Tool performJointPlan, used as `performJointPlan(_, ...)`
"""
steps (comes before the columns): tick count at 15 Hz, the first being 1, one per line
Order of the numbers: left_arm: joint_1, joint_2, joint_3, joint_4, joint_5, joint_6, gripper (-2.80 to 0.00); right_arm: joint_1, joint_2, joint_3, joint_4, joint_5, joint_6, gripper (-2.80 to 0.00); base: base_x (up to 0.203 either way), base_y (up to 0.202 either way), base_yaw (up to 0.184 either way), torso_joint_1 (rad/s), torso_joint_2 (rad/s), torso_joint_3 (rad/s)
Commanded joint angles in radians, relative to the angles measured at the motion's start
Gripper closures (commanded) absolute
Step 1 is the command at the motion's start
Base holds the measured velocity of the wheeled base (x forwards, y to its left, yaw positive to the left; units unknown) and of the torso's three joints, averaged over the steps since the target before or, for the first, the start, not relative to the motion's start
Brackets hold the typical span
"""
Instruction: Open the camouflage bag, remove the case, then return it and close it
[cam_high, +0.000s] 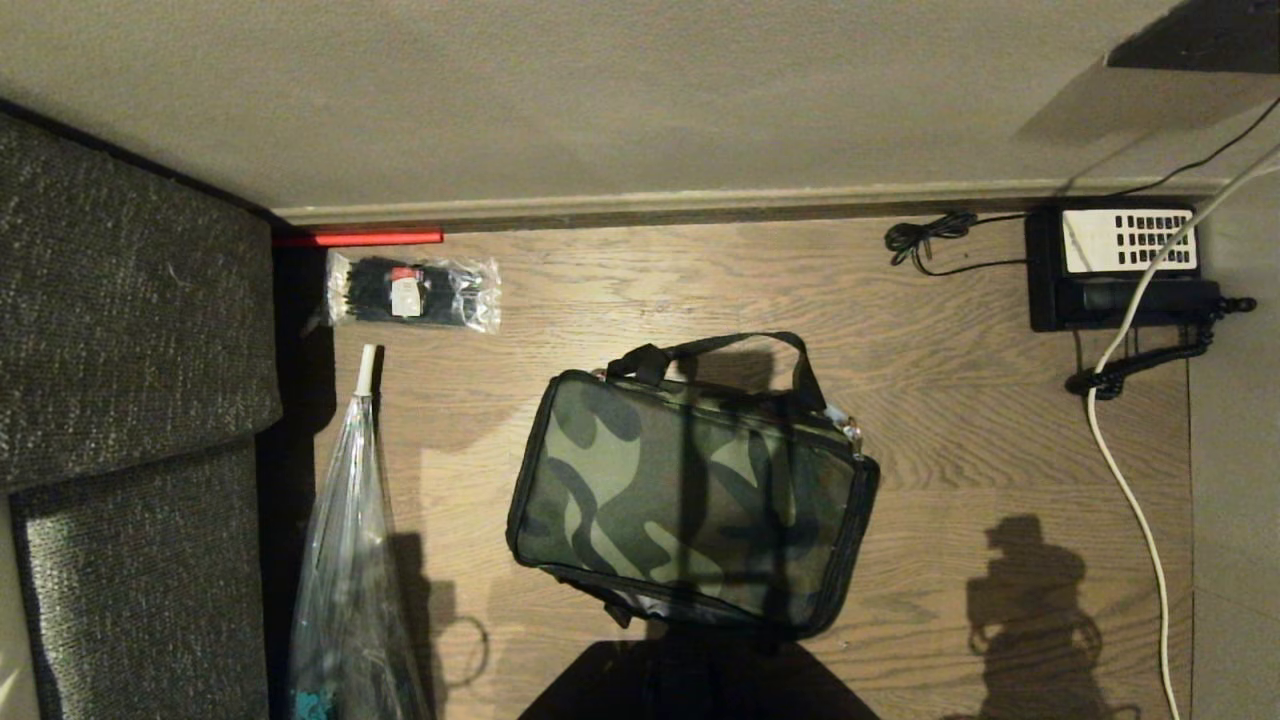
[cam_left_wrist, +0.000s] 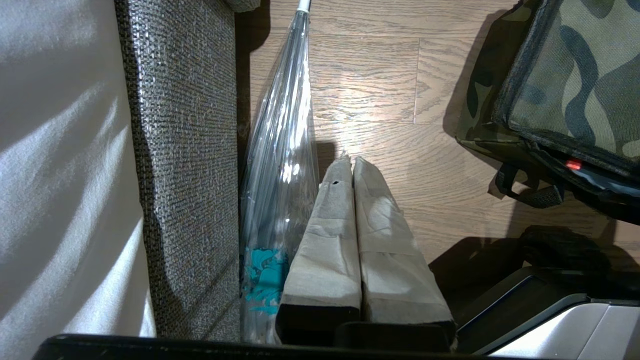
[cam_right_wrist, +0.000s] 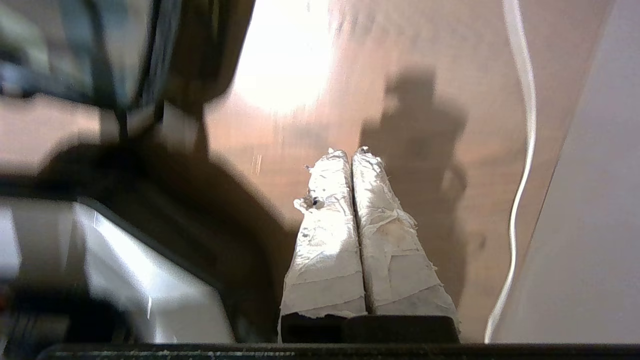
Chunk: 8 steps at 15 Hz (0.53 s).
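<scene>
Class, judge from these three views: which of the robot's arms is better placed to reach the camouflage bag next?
Neither clearly. Both the left gripper and right gripper hang shut over floor beside the camouflage bag, touching nothing.

Camouflage bag (cam_high: 690, 500) on floor (cam_high: 980, 440) — telephone (cam_high: 1115, 268) far right

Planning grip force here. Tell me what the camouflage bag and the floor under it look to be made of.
Camouflage bag: looks like woven fabric, matte, with a printed pattern, black piping along the edges and webbing strap handles. Floor: looks like wood or wood-look laminate, with visible grain, plank seams and a mild sheen in the left wrist view.
</scene>
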Motion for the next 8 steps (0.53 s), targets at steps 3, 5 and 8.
performJointPlan(3, 0.0, -0.002, 0.003, 0.0, 0.0, -0.001, 0.0, -0.001, -0.069, 0.001, 0.047, -0.001, 0.003, 0.0, 0.0, 0.0, 0.0, 0.0, 0.0, 0.0)
performJointPlan(5, 0.0, -0.002, 0.003, 0.0, 0.0, -0.001, 0.0, -0.001, -0.069, -0.011, 0.076, 0.0, 0.006, 0.0, 0.0, 0.0, 0.0, 0.0, 0.0, 0.0)
performJointPlan(8, 0.0, -0.002, 0.003, 0.0, 0.0, -0.001, 0.0, -0.001, -0.069, -0.011, 0.077, 0.0, 0.011, 0.0, 0.0, 0.0, 0.0, 0.0, 0.0, 0.0)
